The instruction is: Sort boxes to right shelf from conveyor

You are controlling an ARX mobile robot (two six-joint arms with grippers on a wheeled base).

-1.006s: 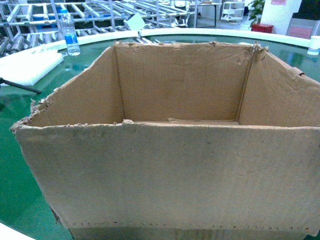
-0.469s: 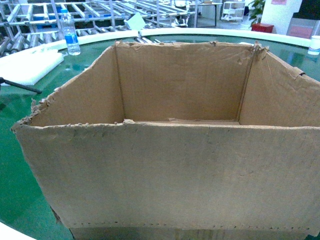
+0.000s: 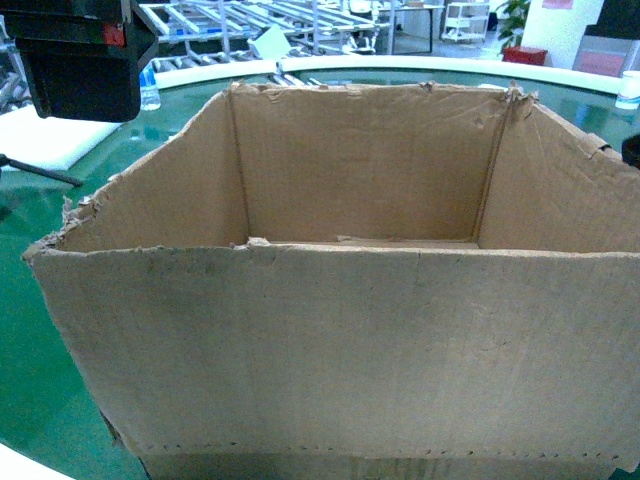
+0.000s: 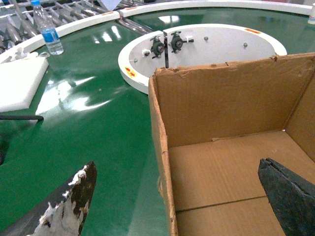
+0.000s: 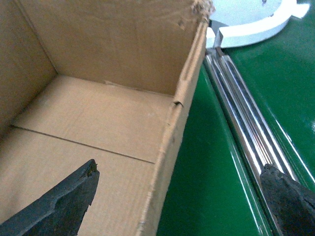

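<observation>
A large brown cardboard box (image 3: 340, 330) with torn top edges stands empty on the glossy green conveyor (image 4: 98, 113). My left gripper (image 4: 179, 199) is open and straddles the box's left wall: one finger (image 4: 74, 204) hangs over the belt, the other over the box floor. My right gripper (image 5: 177, 199) is also open, astride the right wall (image 5: 172, 137), with one finger inside the box and one (image 5: 290, 204) outside. Neither touches the cardboard. A steel roller shelf (image 3: 250, 18) stands beyond the conveyor's far rim.
The left arm's black body (image 3: 80, 55) hangs at the head view's top left. A water bottle (image 4: 47, 29), a white foam slab (image 4: 19, 81) and a black rod (image 4: 19, 118) lie left of the box. Behind it are a white hub disc (image 4: 206, 44) and a steel rail (image 5: 241, 123).
The left arm's black body has entered the head view at top left, covering the bottle. A dark part has appeared at the right edge. The box has not moved.
</observation>
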